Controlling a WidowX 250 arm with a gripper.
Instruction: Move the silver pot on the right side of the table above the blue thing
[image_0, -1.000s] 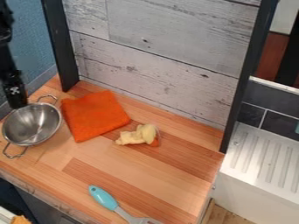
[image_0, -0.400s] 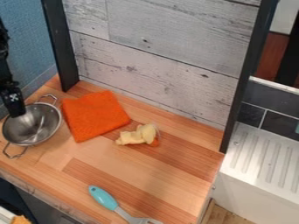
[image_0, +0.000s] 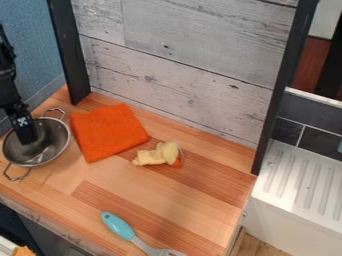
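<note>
Camera view: silver pot (image_0: 50, 145) sits upright just L of the orange cloth (image_0: 109, 132), mouth up, so its rim is free to grab; can't tell if pot & cloth touch. One loop handle (image_0: 55, 109) sticks out up-L of the cloth, the other (image_0: 13, 180) down-L of it. Gripper (image_0: 27, 141) hangs L of the cloth, tip within the pot's outline, on the side away from the cloth. Prob. placed there b/c the rim makes a thin wall to pinch, easier than a bowl too wide to span. Can't tell if the pincer's open, closed or has hold of the rim; its tip is dark & small vs. the bowl.

Blue-handled utensil (image_0: 119, 226), prob. the "blue thing", lies flat well below the cloth, head pointing down-R. Goal is prob. the bit of table (image_0: 207, 200) down-R of the cloth, above the utensil. Yellow food piece (image_0: 157, 155) w/ an orange bit lies at the cloth's lower R, so it's near the route & maybe near the drop spot.

Judging step: grasp stage, pot's still to be shifted; task hardly begun. Next: get a firm pinch, lift clear of the cloth, carry R, set down level. Risks: held by one edge, a round pot may tilt or swing; a low carry could drag the cloth or knock the yellow piece; smooth metal may slip.
</note>
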